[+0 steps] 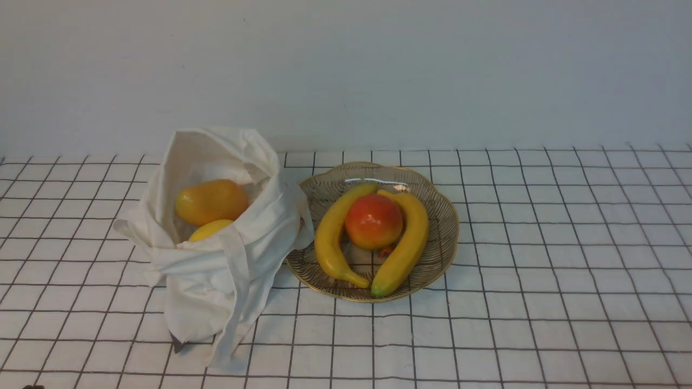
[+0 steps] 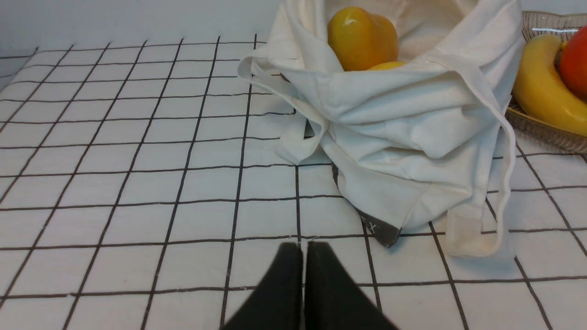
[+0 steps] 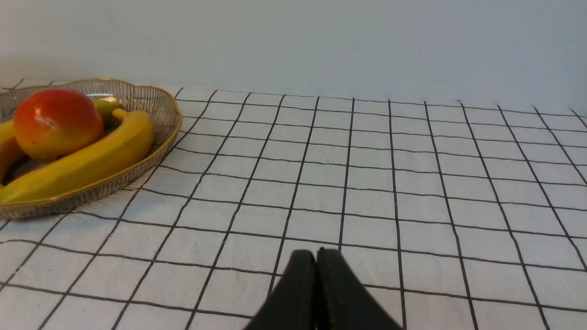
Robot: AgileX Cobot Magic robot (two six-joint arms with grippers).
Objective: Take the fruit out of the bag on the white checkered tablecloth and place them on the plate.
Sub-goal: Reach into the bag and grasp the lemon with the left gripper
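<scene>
Pale blank wall backs your worktop, which the white checkered tablecloth covers. Toward the left you have the off-white cloth bag, slumped with its mouth open. The mango lies inside it, and the lemon sits just nearer, half hidden by the bag's front edge. Just right of the bag sits the plate, with the bag's cloth overlapping its left rim. It holds two bananas curving around a round red-orange fruit. Your left fingers are pressed together, gripping nothing, on the near side of the bag. Your right fingers are likewise closed and empty, over bare cloth to the near right of the plate.
</scene>
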